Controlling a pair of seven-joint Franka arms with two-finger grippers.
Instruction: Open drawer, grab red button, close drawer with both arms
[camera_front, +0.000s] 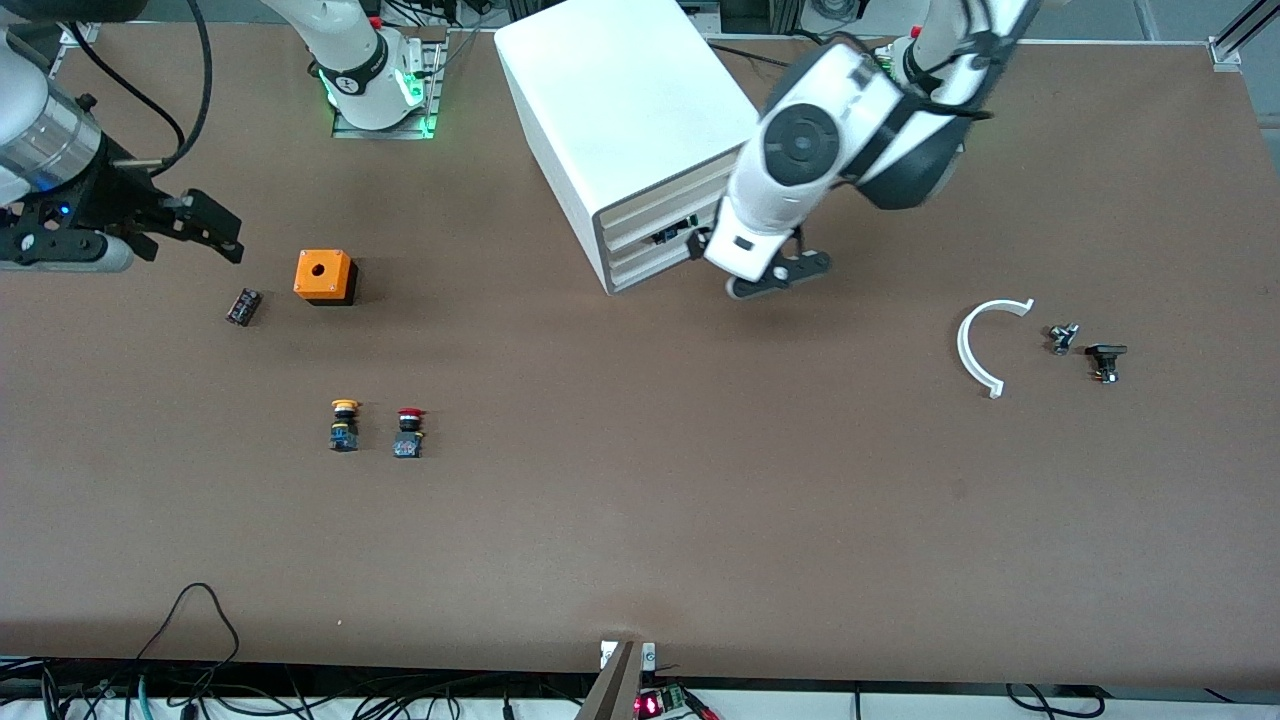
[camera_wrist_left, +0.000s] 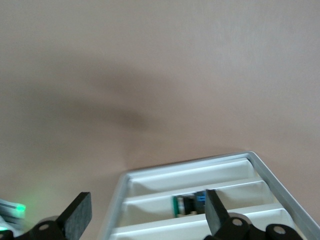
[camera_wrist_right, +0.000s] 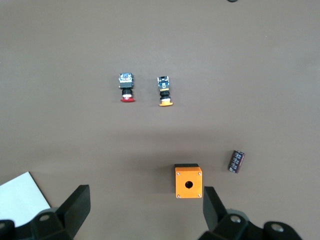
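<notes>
The red-capped button lies on the table next to a yellow-capped one; both also show in the right wrist view, the red button and the yellow one. The white cabinet has open compartments split by shelves. My left gripper hangs open just in front of the cabinet, touching nothing. A small green and blue part shows in a gap there. My right gripper is open and empty over the table beside the orange box.
A small dark cylinder lies near the orange box. Toward the left arm's end lie a white curved piece and two small dark parts. Cables run along the table's near edge.
</notes>
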